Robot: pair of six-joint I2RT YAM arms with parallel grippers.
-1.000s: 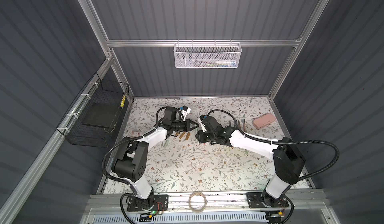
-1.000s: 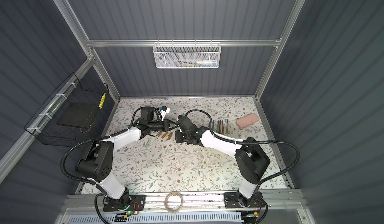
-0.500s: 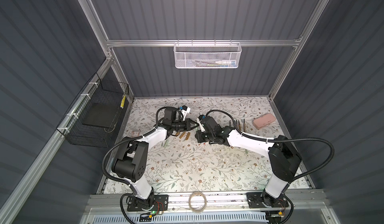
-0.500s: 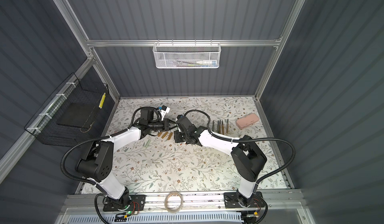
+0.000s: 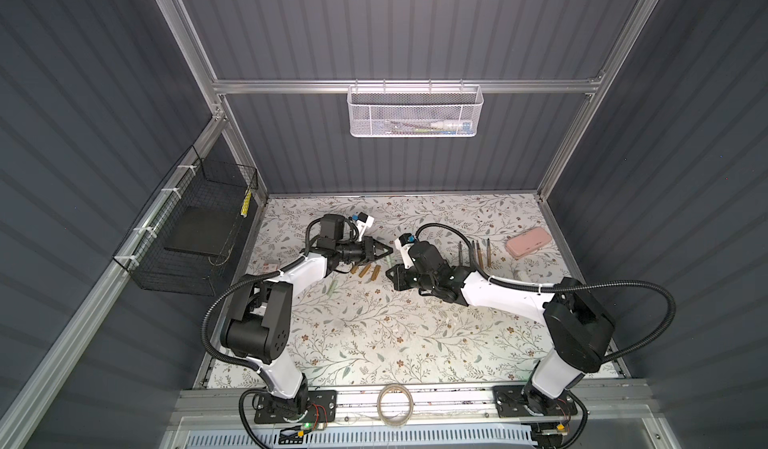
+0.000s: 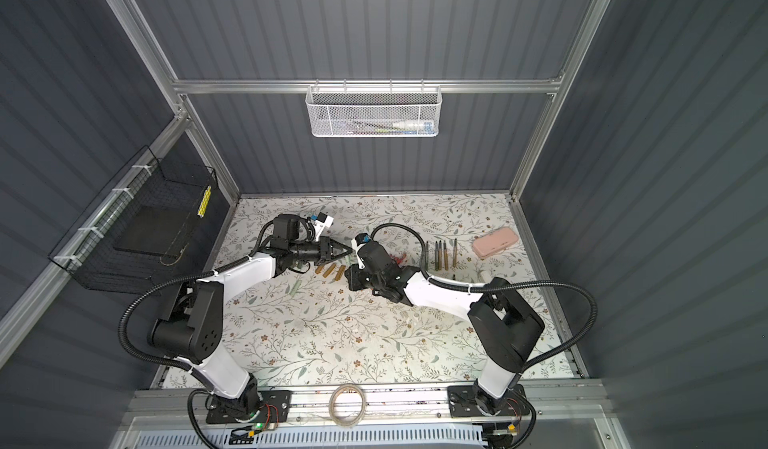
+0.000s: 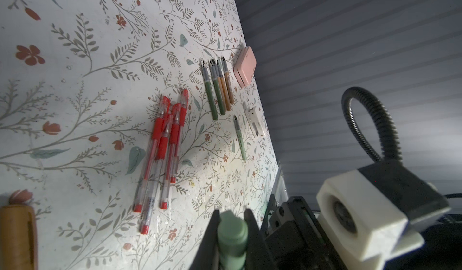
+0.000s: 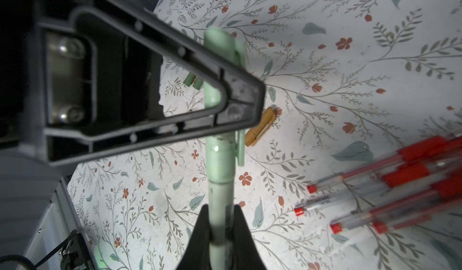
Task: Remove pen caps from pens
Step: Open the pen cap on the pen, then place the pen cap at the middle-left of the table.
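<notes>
My left gripper is pinching the stubby pale-green plastic cap, right gripper its slim barrel. I'm planning a straight upward pull.

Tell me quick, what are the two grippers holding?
Left gripper: shut on the pale green cap.
Right gripper: shut on the pale green pen.
</notes>
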